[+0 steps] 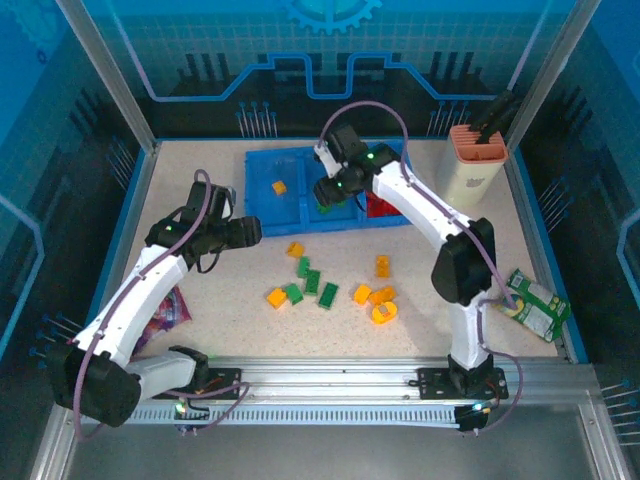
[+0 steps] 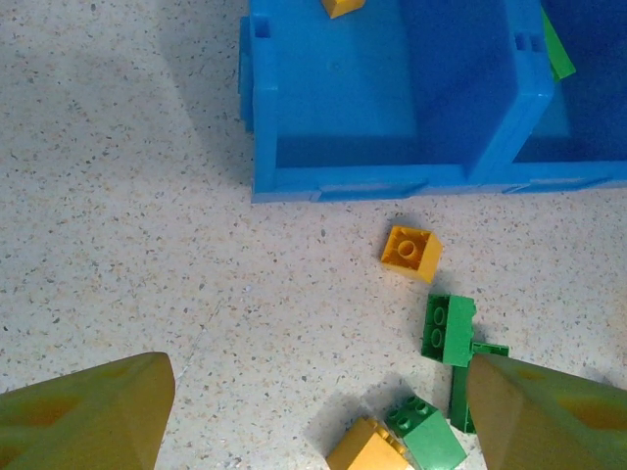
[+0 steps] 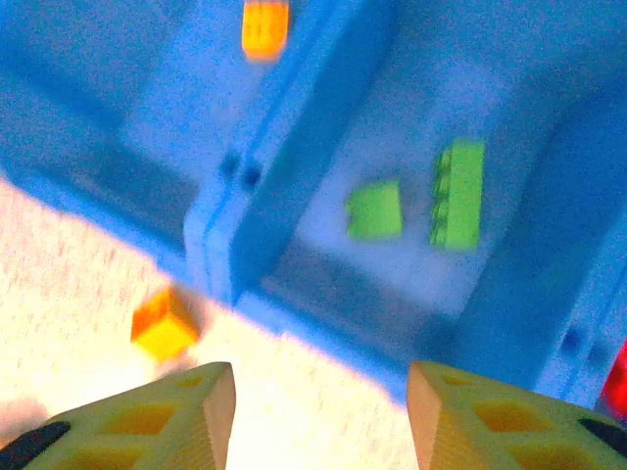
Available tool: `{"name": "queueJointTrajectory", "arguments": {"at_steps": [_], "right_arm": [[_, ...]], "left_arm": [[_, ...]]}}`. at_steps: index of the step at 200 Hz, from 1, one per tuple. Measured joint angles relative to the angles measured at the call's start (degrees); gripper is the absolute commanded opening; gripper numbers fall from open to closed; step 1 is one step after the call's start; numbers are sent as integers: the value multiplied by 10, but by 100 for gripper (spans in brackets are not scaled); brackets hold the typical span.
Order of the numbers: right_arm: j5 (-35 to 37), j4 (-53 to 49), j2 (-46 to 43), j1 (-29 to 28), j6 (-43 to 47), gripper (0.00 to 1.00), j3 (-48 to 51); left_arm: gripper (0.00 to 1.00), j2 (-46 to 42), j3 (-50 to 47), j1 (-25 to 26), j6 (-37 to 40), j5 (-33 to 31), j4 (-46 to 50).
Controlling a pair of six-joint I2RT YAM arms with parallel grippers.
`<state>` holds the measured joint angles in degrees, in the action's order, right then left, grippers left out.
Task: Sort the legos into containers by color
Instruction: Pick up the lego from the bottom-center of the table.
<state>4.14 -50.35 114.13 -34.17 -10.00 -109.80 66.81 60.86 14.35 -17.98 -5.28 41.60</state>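
Hovering over middle compartment of blue tray, right gripper jaws apart and empty, wrist view blurred, two green legos inside, red lego cut off at frame edge, left gripper jaws apart above loose legos on table.

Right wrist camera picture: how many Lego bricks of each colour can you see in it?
Orange bricks: 2, one in the tray, one on the table
Green bricks: 2, both in the tray
Red brick: 1, cut off at the picture's edge
Total: 5
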Motion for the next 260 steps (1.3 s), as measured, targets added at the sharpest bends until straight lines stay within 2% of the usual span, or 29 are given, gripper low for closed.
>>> {"name": "queueJointTrajectory", "arguments": {"at_steps": [45,67,91,127,260], "right_arm": [[-6,45,-147,-81,-224,51,305],[-18,75,-187,-118,-323,55,388],[-31,121,-189,-127,-392,60,414],[-51,181,-168,-128,-444,59,426],[-31,191,-116,-158,-462,57,428]], "left_arm": [[80,1,0,0,0,2,-4],[81,2,0,-1,1,7,-5],[81,2,0,-1,0,13,-10],[82,2,0,-1,0,17,-12],[86,-16,0,-1,0,18,-12]]}}
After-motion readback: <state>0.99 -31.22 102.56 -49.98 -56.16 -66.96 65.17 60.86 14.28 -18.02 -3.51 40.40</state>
